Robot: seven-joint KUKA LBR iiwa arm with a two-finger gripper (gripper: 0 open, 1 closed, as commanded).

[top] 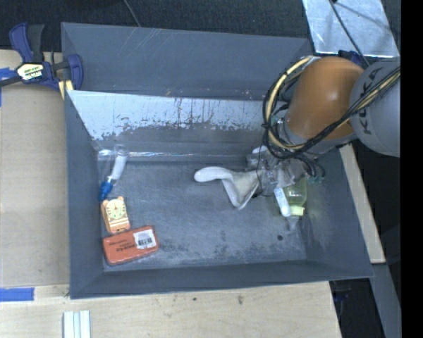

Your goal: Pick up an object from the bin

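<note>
**Claw low at the right end of the bin, pale curved thing beside it**

The claw [269, 169] is down near the bin floor. Spread or pressed together: cannot tell, since the wrist and cables hide it. A pale curved thing [227, 182] lies just beside the claw, toward the view's left, with its long axis running away leftward. A small yellowish bottle [293, 197] lies just below the claw in the view. My guess is the pale thing is the target, and a grip across its length would suit.

Pale curved object [229, 182], whitish to beige, scoop-like; exact kind unclear. Narrow rounded white end points left. Broader greyish-beige part sits to the right, dipping toward lower frame. Lies flat, just right of frame centre.
</note>
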